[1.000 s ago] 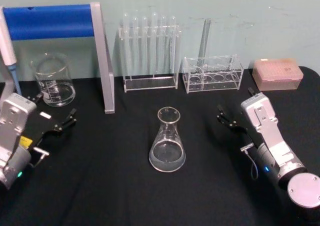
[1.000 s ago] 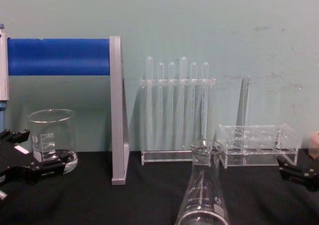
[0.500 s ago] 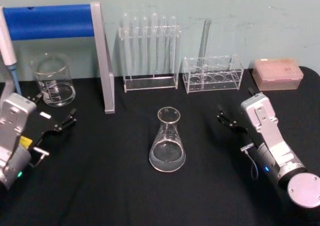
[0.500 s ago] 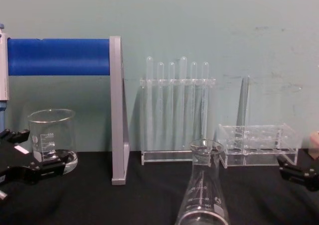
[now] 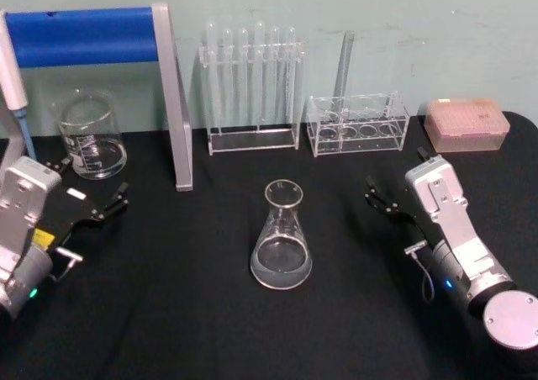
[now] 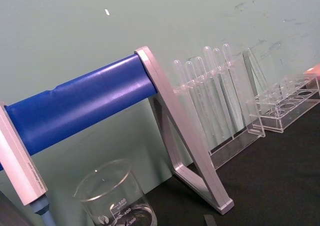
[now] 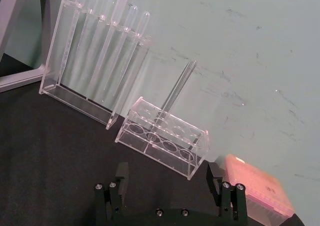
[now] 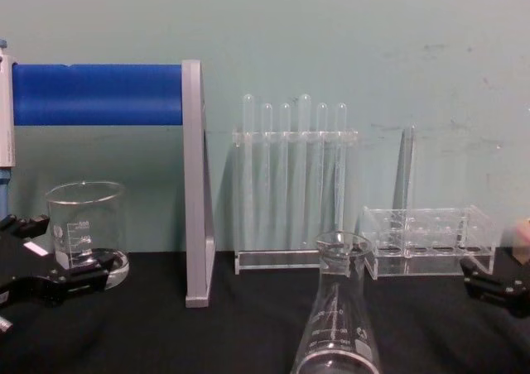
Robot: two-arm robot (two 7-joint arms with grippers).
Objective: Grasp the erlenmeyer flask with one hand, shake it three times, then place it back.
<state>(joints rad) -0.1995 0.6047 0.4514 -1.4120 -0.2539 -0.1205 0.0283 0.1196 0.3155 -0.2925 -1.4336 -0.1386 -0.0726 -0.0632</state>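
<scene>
An erlenmeyer flask (image 5: pixel 282 237) stands upright on the bench (image 5: pixel 193 313), between the left hand (image 5: pixel 92 197) and right hand (image 5: pixel 393 197), both spread apart, ready to grasp.

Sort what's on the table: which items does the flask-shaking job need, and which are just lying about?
Job:
flask, upright at the table's middle, untouched
left gripper and right gripper, either side of it, both open

Lying about:
beaker
tube rack
low rack with one tube
pink box
blue-bar stand
</scene>
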